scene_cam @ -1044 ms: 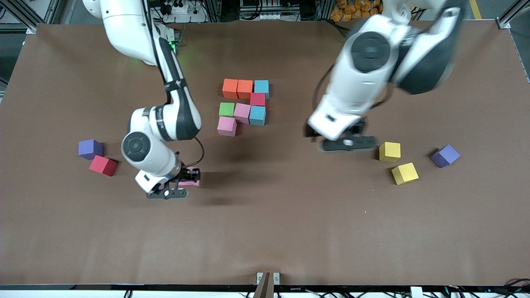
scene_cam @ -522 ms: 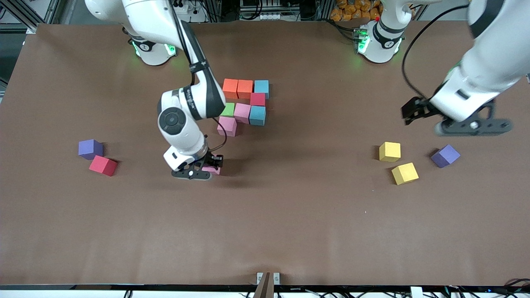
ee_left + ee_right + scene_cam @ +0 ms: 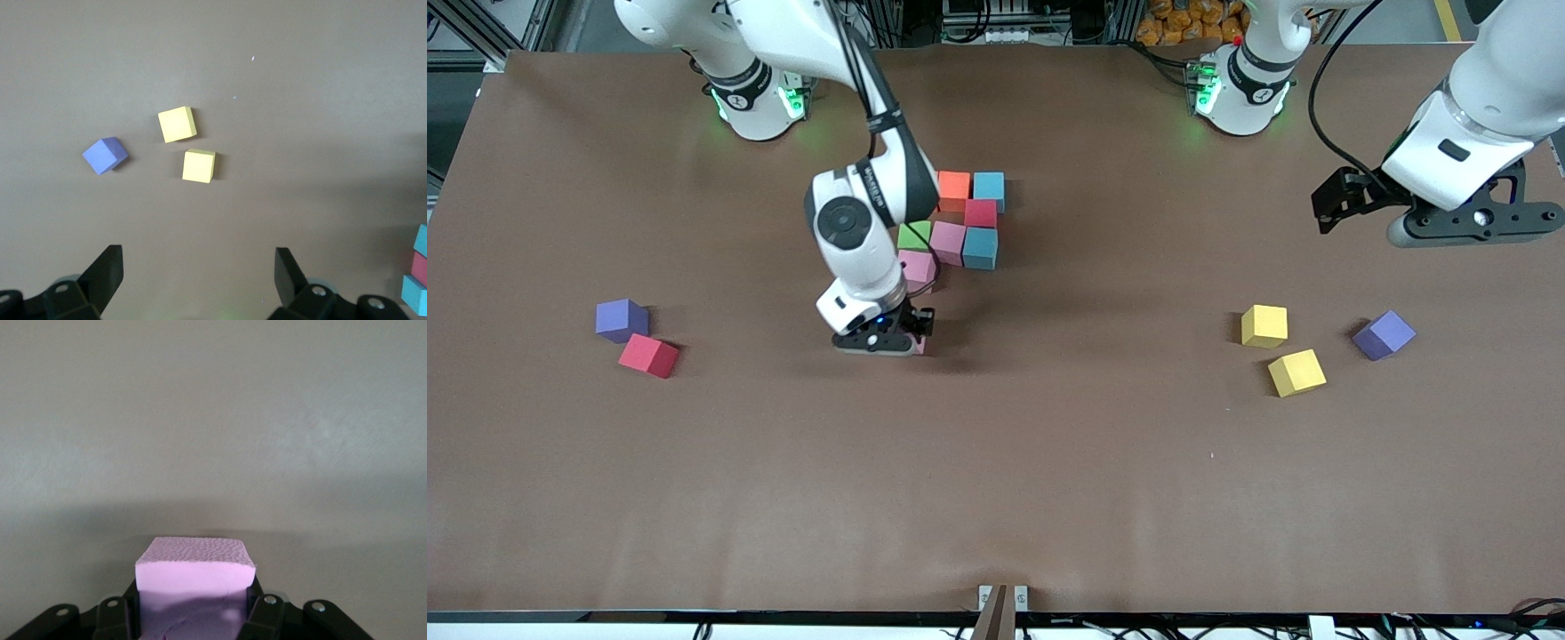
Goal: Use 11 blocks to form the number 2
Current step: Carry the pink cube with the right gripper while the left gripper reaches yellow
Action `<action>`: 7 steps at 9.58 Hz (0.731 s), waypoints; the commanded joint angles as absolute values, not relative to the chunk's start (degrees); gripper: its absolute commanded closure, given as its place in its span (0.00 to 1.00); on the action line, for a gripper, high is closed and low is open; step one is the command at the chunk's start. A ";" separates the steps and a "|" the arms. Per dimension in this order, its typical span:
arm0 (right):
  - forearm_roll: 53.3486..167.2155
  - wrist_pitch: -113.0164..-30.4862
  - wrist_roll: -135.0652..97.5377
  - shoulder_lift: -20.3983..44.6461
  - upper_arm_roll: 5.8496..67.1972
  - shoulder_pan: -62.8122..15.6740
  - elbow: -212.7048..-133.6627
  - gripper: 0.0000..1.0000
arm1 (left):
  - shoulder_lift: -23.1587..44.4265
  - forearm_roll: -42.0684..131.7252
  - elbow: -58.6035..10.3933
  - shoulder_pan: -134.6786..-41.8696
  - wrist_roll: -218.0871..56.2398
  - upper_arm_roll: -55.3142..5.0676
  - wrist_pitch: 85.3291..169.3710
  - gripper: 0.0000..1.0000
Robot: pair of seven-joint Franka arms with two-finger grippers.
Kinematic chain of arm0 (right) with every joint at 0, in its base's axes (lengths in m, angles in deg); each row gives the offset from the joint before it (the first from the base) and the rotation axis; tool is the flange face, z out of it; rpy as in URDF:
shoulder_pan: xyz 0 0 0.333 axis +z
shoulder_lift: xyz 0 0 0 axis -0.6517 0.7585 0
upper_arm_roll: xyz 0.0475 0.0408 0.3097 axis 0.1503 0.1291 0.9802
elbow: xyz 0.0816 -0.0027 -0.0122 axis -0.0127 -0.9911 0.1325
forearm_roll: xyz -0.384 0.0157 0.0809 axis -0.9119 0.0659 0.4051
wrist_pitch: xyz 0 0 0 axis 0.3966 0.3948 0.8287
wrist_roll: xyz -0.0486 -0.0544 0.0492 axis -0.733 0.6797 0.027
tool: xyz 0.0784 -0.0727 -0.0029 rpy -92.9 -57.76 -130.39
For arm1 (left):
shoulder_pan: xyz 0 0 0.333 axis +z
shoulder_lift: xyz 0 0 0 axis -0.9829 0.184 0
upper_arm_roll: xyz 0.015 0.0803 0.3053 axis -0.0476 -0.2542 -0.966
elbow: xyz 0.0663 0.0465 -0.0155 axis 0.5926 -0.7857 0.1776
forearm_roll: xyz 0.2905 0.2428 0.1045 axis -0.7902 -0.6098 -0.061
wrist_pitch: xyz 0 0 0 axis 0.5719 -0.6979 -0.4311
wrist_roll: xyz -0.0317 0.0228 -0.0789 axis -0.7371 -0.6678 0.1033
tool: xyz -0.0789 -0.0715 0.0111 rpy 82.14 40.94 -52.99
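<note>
My right gripper [image 3: 882, 341] is shut on a pink block [image 3: 195, 570], low over bare table beside the cluster; only a sliver of that pink block [image 3: 920, 345] shows in the front view. The cluster holds an orange block [image 3: 954, 185], a light blue block [image 3: 988, 187], a crimson one [image 3: 980, 213], a green one [image 3: 913, 236], a pink one [image 3: 947, 242], another light blue [image 3: 979, 247] and a pink end block [image 3: 918, 267]. The right arm hides part of the cluster. My left gripper [image 3: 1336, 206] hangs open and empty over the left arm's end of the table; its own view shows the left gripper [image 3: 199, 273] with nothing between its fingers.
Two yellow blocks [image 3: 1264, 325] [image 3: 1296, 372] and a purple cube [image 3: 1383, 334] lie loose toward the left arm's end. A purple cube [image 3: 621, 319] and a crimson block [image 3: 647, 356] lie toward the right arm's end. The left wrist view shows the yellow blocks [image 3: 177, 124] [image 3: 199, 165].
The right gripper has carried the pink block across the table toward the cluster. The left arm has swung away from the middle out to its own end of the table.
</note>
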State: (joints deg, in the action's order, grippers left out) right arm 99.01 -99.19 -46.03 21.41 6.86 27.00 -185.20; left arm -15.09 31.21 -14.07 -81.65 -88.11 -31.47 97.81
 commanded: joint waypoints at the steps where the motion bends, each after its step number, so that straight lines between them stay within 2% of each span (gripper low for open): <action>1: 99.19 -103.42 -46.39 19.07 5.06 30.52 -191.04 0.75 | -20.42 32.41 -21.05 -80.11 -86.87 -30.27 101.05 0.00; 7: 98.84 -102.91 -44.89 18.98 5.76 30.88 -193.34 0.76 | -23.16 35.05 -23.27 -76.76 -86.78 -28.68 101.86 0.00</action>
State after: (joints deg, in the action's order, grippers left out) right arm 98.99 -102.88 -45.58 21.33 6.03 29.87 -191.18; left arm -21.27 33.58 -21.43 -77.95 -88.09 -29.44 101.33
